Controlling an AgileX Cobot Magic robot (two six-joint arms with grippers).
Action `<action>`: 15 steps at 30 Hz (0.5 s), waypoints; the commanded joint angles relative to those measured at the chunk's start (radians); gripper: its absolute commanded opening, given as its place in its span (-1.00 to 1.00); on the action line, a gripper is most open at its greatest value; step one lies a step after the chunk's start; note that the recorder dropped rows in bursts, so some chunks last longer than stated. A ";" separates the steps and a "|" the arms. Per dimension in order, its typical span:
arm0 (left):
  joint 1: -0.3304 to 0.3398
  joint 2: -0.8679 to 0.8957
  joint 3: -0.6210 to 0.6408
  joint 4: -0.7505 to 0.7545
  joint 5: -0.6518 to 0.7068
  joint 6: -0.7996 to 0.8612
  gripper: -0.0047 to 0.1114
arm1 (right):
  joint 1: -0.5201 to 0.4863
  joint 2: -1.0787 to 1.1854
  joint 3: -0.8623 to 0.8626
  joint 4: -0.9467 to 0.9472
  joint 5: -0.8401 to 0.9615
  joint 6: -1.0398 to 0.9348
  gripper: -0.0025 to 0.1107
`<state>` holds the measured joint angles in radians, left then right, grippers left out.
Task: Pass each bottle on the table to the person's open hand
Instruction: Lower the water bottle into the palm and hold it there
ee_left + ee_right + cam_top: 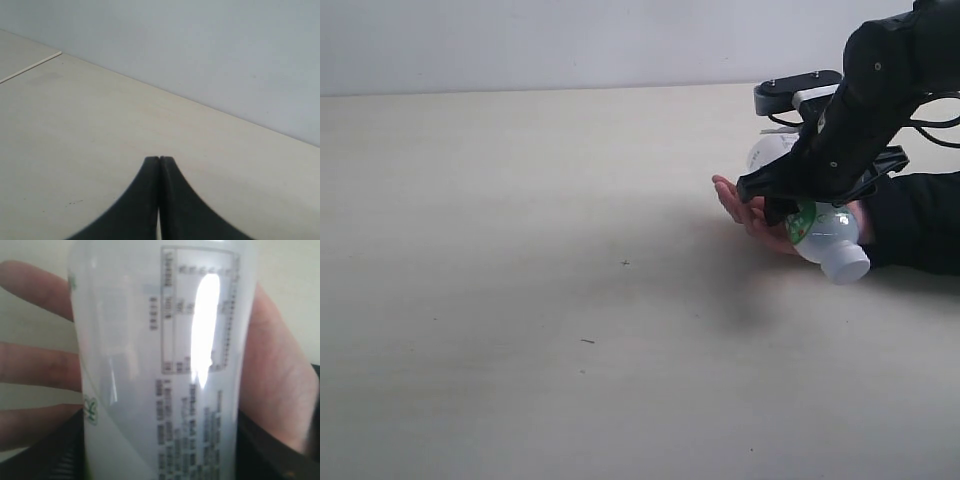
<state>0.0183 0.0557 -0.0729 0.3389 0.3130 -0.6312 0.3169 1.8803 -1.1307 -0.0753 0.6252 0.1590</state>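
My claw [160, 462] grips a white bottle [160, 365], dark pads [55, 455] pressed to either side. Small print and a touch of green mark its label. Behind the bottle lies an open hand [282, 385], fingers [35, 362] spread, over the pale desk [295, 270].

You are facing a plain, pale grey-white wall [570, 40] that meets a wide cream table [500, 380] along one straight, nearly level line. The tabletop has faint wood grain and a few tiny dark specks [625, 263] near its middle. The light is soft and even, leaving a dim grey shadow [730, 290] on the surface. In your left wrist view, a thin pale seam [30, 67] crosses the tabletop.
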 commanded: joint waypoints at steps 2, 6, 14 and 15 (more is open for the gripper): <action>0.002 -0.001 0.003 0.001 -0.001 0.003 -0.92 | -0.003 0.006 0.006 -0.011 -0.015 0.002 0.23; 0.002 -0.001 0.003 0.001 -0.001 0.003 -0.92 | -0.003 0.006 0.006 -0.011 -0.011 0.000 0.53; 0.002 -0.001 0.003 0.001 -0.001 0.003 -0.92 | -0.003 0.006 0.006 -0.013 -0.011 0.000 0.55; 0.002 -0.001 0.003 0.001 -0.001 0.003 -0.92 | -0.003 0.006 0.006 -0.013 -0.011 0.000 0.55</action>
<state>0.0183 0.0557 -0.0729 0.3389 0.3130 -0.6312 0.3203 1.8803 -1.1307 -0.0625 0.6117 0.1607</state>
